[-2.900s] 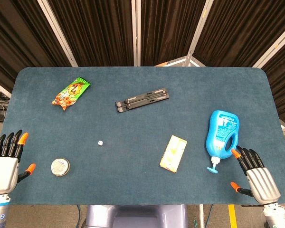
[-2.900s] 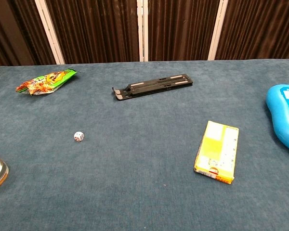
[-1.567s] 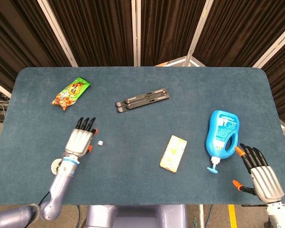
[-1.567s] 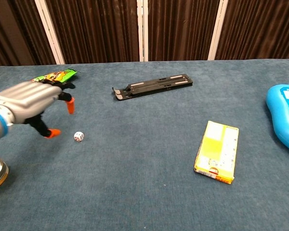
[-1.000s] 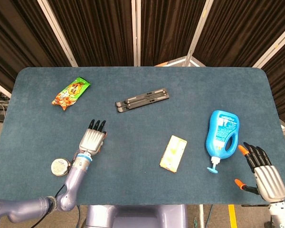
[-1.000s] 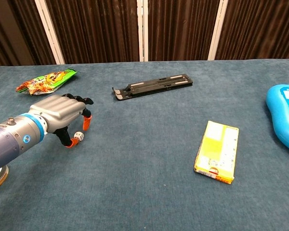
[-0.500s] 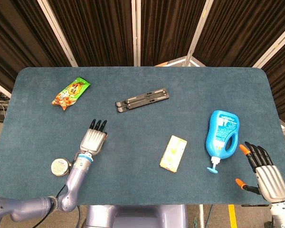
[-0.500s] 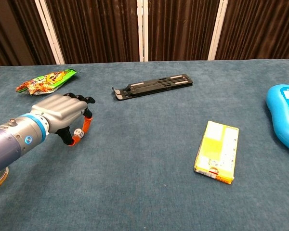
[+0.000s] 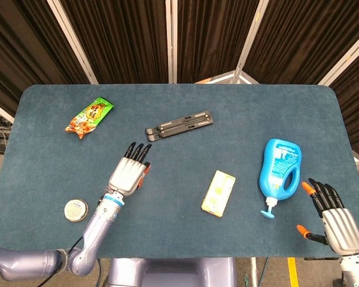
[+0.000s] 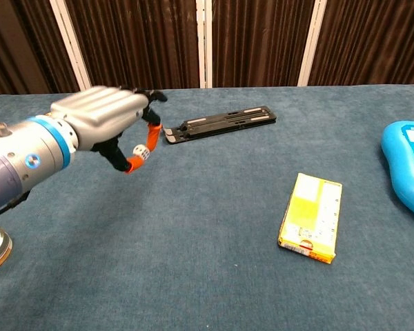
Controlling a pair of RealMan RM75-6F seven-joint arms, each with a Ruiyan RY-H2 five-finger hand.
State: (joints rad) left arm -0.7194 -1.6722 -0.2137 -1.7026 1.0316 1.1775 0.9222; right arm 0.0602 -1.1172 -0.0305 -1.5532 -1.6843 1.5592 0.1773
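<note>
Pinched between the orange-tipped thumb and a finger of the left hand (image 10: 114, 127), a small white die (image 10: 139, 152) is held clear above the blue surface (image 10: 214, 276), near the black folding stand (image 10: 219, 123). Spread apart and holding nothing, the right hand (image 9: 334, 220) is seen at the surface's near edge, just beside the blue bottle (image 9: 279, 170). A yellow box (image 10: 310, 217), a green snack packet (image 9: 89, 117) and a round tin (image 9: 75, 209) are laid elsewhere on the surface.
</note>
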